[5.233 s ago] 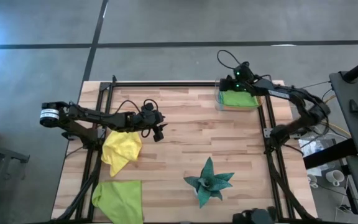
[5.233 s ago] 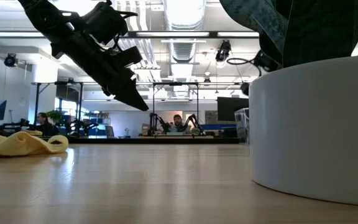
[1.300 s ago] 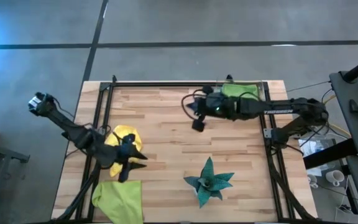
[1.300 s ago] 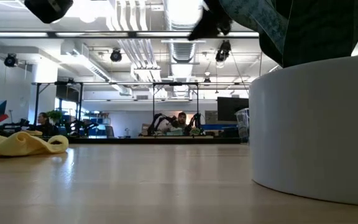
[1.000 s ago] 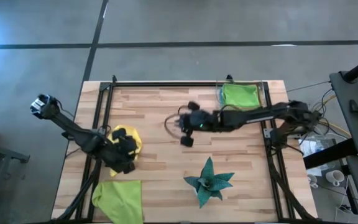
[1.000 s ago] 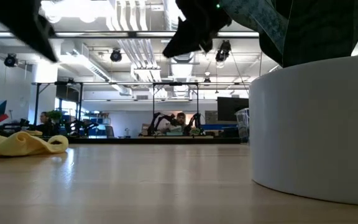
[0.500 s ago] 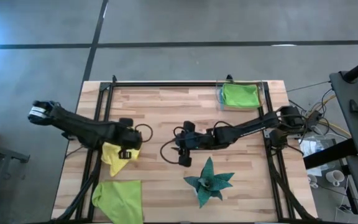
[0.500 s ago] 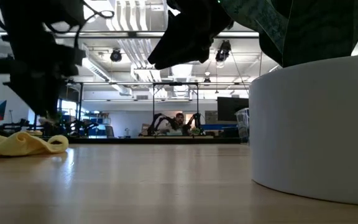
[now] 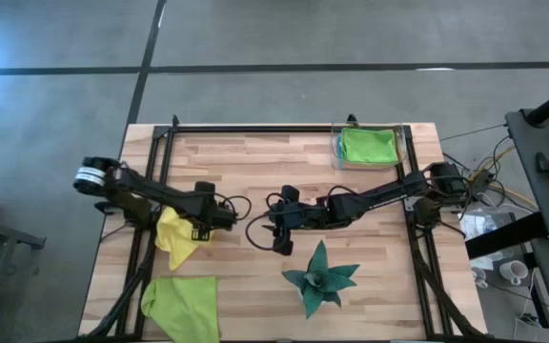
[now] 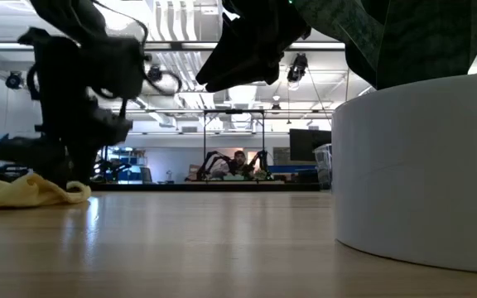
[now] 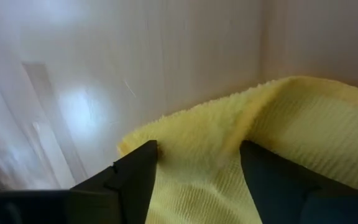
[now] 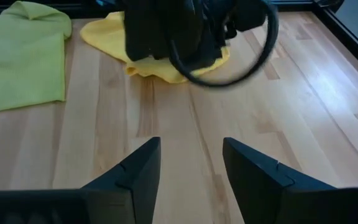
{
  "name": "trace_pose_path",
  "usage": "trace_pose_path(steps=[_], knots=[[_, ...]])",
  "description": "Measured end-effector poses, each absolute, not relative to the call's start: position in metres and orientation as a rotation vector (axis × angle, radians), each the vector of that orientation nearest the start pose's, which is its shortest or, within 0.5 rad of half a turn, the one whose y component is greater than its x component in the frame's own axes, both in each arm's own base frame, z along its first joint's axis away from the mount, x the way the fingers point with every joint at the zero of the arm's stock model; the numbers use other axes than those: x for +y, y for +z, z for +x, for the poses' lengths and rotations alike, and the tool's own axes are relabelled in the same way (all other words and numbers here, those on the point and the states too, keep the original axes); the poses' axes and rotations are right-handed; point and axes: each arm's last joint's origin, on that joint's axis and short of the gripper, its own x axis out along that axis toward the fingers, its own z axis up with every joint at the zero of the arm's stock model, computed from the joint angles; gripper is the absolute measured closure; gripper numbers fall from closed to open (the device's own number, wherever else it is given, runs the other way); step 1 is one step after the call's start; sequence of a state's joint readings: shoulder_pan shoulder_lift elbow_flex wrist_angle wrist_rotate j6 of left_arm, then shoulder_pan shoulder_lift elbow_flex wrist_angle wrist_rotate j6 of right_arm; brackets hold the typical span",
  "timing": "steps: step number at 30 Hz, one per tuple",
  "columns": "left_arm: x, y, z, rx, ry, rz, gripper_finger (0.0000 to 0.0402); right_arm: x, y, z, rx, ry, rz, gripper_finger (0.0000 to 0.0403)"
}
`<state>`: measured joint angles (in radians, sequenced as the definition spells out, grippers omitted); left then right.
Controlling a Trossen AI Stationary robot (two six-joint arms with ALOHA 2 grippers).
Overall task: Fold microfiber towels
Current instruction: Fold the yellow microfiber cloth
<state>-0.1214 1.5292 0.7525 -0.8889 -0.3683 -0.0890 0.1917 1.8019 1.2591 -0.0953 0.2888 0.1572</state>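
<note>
A grey concrete floor (image 9: 274, 48) surrounds the wooden counter (image 9: 284, 171). Beyond it, white ceiling ducts (image 10: 247, 66), bright strip lights (image 10: 172, 16) and distant workstations (image 10: 222, 170) fill the hall.

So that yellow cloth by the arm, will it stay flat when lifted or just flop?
Probably flop: the yellow towel already lies crumpled, with soft folds. Its looped surface looks grippy rather than slippery, so the left gripper's open fingers straddling its edge should hold it. It likely weighs little.
</note>
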Motion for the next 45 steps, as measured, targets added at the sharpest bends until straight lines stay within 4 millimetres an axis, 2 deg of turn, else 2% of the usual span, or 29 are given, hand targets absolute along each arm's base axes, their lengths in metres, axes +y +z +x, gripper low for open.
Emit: trace_pose_path(steps=[4,7,11,14,15,20,24,28,32,35,43,45], knots=[[-0.015,0.133,0.219,1.673,0.277,0.365,0.0187,0.068,0.228,0.392,0.611,-0.141,-0.001,0.0232],[-0.016,0.133,0.222,1.681,0.274,0.362,0.0212,0.068,0.228,0.392,0.612,-0.141,-0.004,0.0232],[-0.016,0.145,0.230,1.636,0.275,0.341,0.0293,0.068,0.226,0.391,0.618,-0.139,-0.011,0.0232],[-0.012,0.161,0.236,1.574,0.338,0.322,0.0375,0.067,0.225,0.391,0.616,-0.137,-0.016,0.0232],[-0.009,0.165,0.239,1.552,0.370,0.292,0.0387,0.067,0.224,0.391,0.616,-0.140,-0.006,0.0232],[0.021,0.191,0.249,1.450,0.555,0.147,0.0399,0.064,0.221,0.390,0.620,-0.169,0.060,0.0231],[0.039,0.216,0.249,1.375,0.603,0.092,0.0400,0.053,0.214,0.389,0.629,-0.208,0.099,0.0214],[0.043,0.244,0.242,1.290,0.592,0.077,0.0401,0.044,0.202,0.386,0.586,-0.212,0.073,0.0185],[0.039,0.268,0.231,1.186,0.549,0.030,0.0401,0.037,0.196,0.386,0.518,-0.151,-0.043,0.0165],[0.036,0.282,0.221,1.123,0.532,0.014,0.0401,0.033,0.188,0.397,0.524,-0.117,-0.133,0.0165],[0.027,0.307,0.198,0.996,0.444,0.042,0.0401,0.031,0.156,0.450,0.608,-0.043,-0.410,0.0170],[0.024,0.310,0.193,0.985,0.381,0.029,0.0401,0.029,0.155,0.462,0.616,-0.037,-0.457,0.0171]])
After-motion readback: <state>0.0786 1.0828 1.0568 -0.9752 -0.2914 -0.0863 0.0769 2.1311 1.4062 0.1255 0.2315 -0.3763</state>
